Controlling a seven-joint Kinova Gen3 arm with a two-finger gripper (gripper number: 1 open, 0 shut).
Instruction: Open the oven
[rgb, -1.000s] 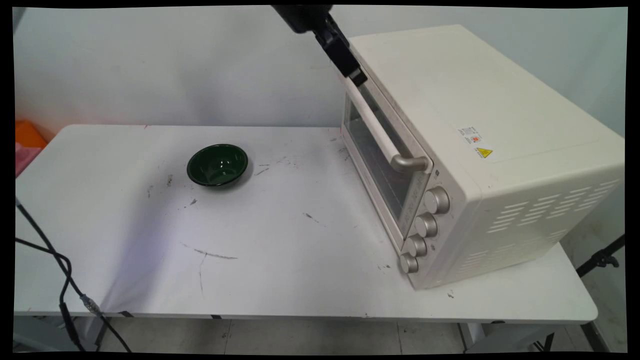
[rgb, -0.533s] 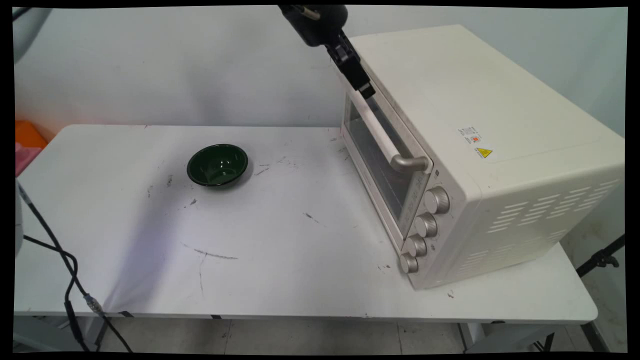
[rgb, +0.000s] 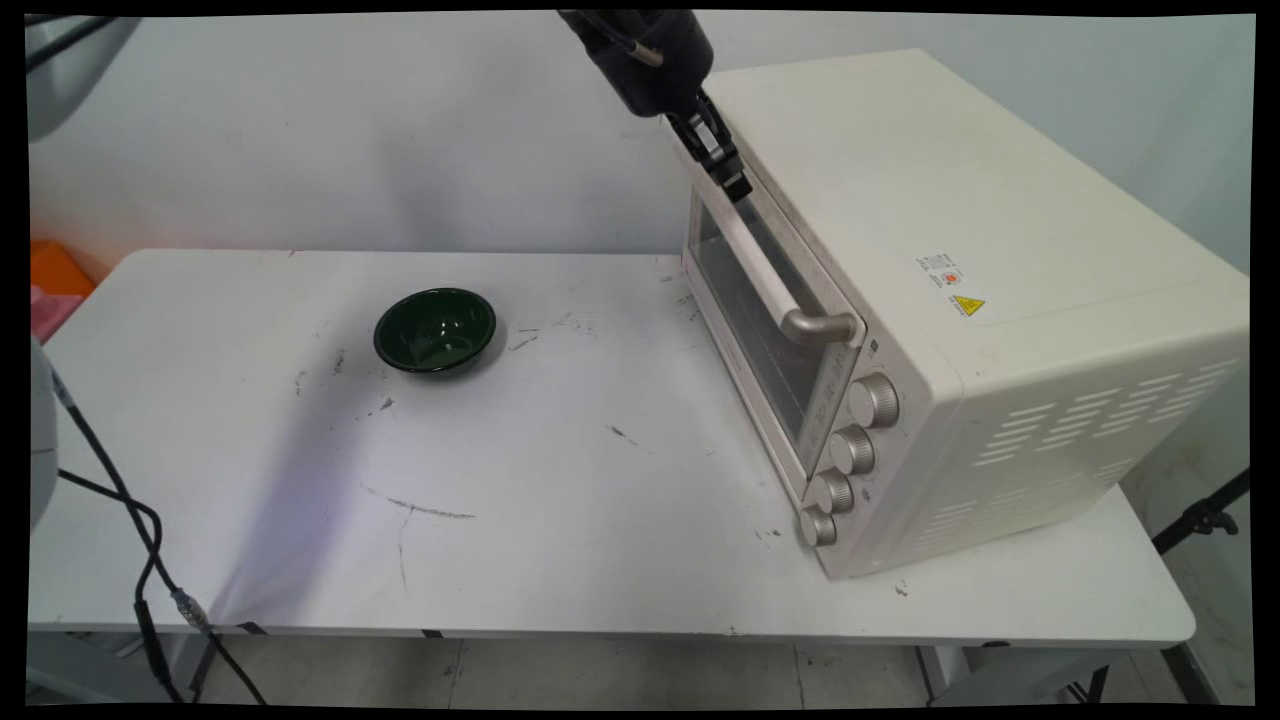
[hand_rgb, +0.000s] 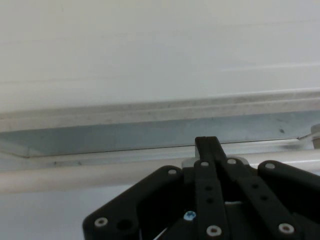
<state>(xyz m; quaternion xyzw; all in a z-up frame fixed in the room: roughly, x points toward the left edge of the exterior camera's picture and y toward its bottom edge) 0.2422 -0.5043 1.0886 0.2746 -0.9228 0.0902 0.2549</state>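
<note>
A cream toaster oven (rgb: 960, 300) stands on the right of the white table (rgb: 560, 540), its glass door (rgb: 750, 330) closed. My black gripper (rgb: 737, 187) comes down from the top edge and sits at the far upper end of the door's white bar handle (rgb: 765, 270). In the hand view the fingers (hand_rgb: 206, 146) are shut together, their tip just past the white handle bar (hand_rgb: 75, 177) and close to the door's top edge (hand_rgb: 150, 107). Whether they touch the bar is hidden by the linkage.
A dark green bowl (rgb: 435, 330) sits on the table's left middle. Several silver knobs (rgb: 850, 450) run down the oven's front right side. Black cables (rgb: 130, 540) hang at the near left edge. Something orange and pink (rgb: 55, 285) lies beyond the far left corner.
The gripper has come down and slightly right along the oven's front, from above the door's top corner to the upper end of the handle. Oven and bowl have not moved.
</note>
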